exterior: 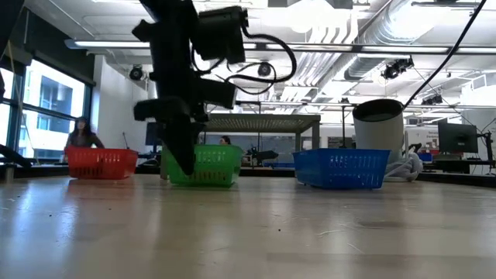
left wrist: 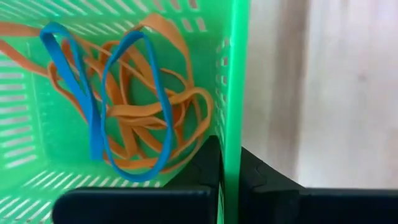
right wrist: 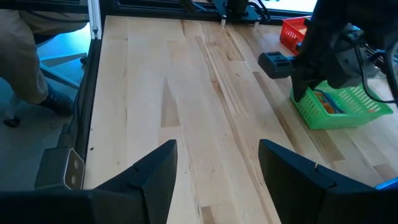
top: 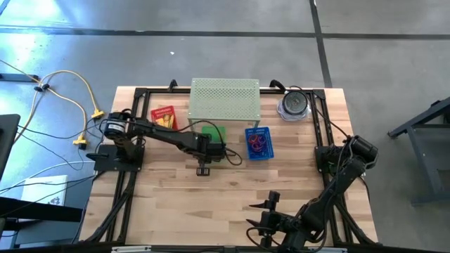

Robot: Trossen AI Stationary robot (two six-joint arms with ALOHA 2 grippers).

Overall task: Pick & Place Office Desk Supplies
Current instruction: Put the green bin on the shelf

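The green mesh basket (top: 214, 131) (exterior: 215, 165) stands on the table in front of the pale green shelf and holds orange and blue loops (left wrist: 134, 106). My left gripper (left wrist: 229, 158) (exterior: 183, 159) reaches down at the basket's left near corner and is shut on its wall. The blue basket (top: 259, 143) holds red and purple loops. In the red basket (top: 164, 117) lie yellow-orange packets. My right gripper (right wrist: 217, 155) (top: 266, 211) waits open over the table's near edge and touches nothing. My left gripper pinches the green basket's side wall (left wrist: 234, 106) at its rim, one finger inside the basket and one outside. The fingers come from above, pointing down. The basket is upright, and its bottom looks to be on the table (exterior: 209, 184).
The pale green perforated shelf (top: 225, 100) stands at the far edge, with a grey round container (top: 293, 104) to its right. Bare wood (top: 232, 190) lies between the baskets and the near edge. People show in the room behind (exterior: 81, 136), and a person's leg (right wrist: 31, 43) is beside the table.
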